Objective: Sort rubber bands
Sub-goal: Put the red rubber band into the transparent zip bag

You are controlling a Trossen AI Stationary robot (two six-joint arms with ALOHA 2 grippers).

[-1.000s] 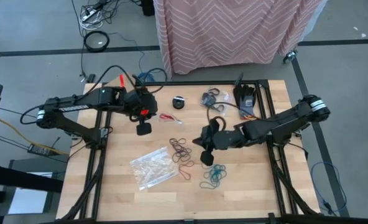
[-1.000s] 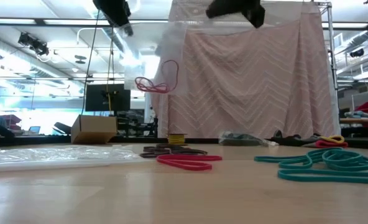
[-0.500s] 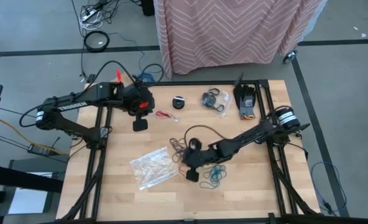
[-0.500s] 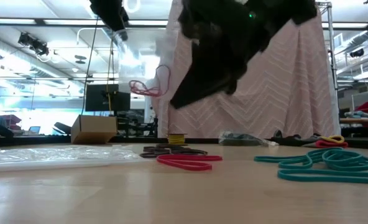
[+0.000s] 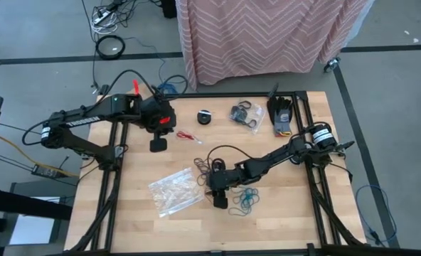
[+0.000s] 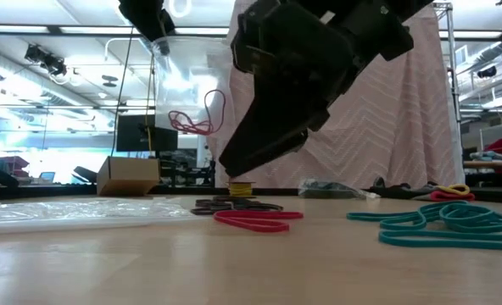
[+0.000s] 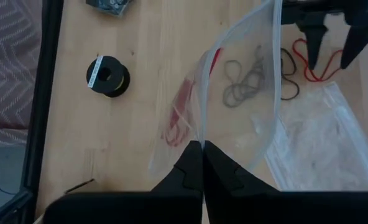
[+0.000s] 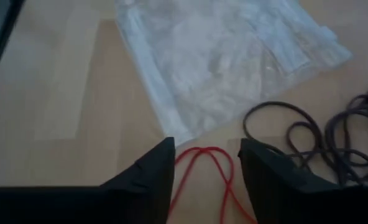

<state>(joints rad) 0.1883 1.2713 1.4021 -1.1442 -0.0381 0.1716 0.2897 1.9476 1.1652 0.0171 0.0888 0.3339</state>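
My left gripper [image 5: 156, 145] is shut on a clear plastic bag [image 6: 181, 89] that hangs high above the table's far left, with red rubber bands [image 6: 196, 119] inside it. My right gripper [image 8: 202, 158] is open and low over the table's middle. Its fingers stand on either side of a red rubber band [image 8: 204, 169] that lies flat on the wood; the low view shows the gripper [image 6: 232, 163] above the table. Brown rubber bands [image 5: 209, 169] lie just beyond it and teal ones [image 5: 244, 201] to its right. My left gripper pinches the bag's upper edge [image 7: 204, 134] between its two fingers, which slant downward from the table's left side. The bag hangs below the fingers, clear of the table, with its mouth spread open and the red bands low inside it.
A heap of clear crinkly bags [image 5: 175, 190] lies left of my right gripper. A small black disc [image 5: 205, 116], a bag of dark bands [image 5: 244, 114] and a pair of black-and-grey gloves [image 5: 280, 115] sit along the far edge. A pink cloth [image 6: 353, 110] hangs behind the table.
My right gripper has come down from high above the table and moved toward the table's left and near side, ending low over the red rubber band beside the clear bags. The arm has stretched out farther across the table.
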